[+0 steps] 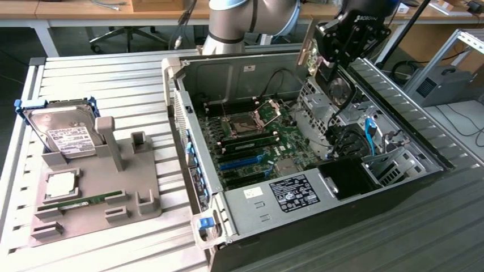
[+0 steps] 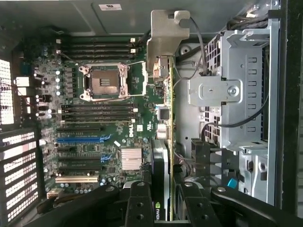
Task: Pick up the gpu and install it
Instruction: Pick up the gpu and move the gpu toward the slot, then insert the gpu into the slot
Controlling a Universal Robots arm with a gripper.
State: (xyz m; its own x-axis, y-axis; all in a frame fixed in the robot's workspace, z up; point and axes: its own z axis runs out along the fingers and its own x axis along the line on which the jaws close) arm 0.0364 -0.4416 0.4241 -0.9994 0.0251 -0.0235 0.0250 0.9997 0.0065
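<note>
My gripper (image 2: 163,208) is shut on the gpu (image 2: 166,109), a thin card seen edge-on in the wrist view. Its silvery bracket (image 2: 165,35) points away from the black fingers (image 2: 137,203). The card hangs over the open computer case, above the motherboard (image 2: 94,123), near the boundary between the board and the metal drive cage (image 2: 241,94). In the exterior view the gripper (image 1: 329,62) is high over the case's far right corner, with the gpu (image 1: 309,48) showing as a thin tan edge beside it. The blue expansion slots (image 1: 238,164) lie lower on the board, apart from the card.
The open case (image 1: 189,85) lies on a slatted metal table. At the exterior view's left a grey fixture (image 1: 98,192) carries a hard drive (image 1: 64,133) in a blue caddy, a processor (image 1: 59,184) and a green memory stick (image 1: 90,199). Cables (image 1: 348,139) run near the drive cage.
</note>
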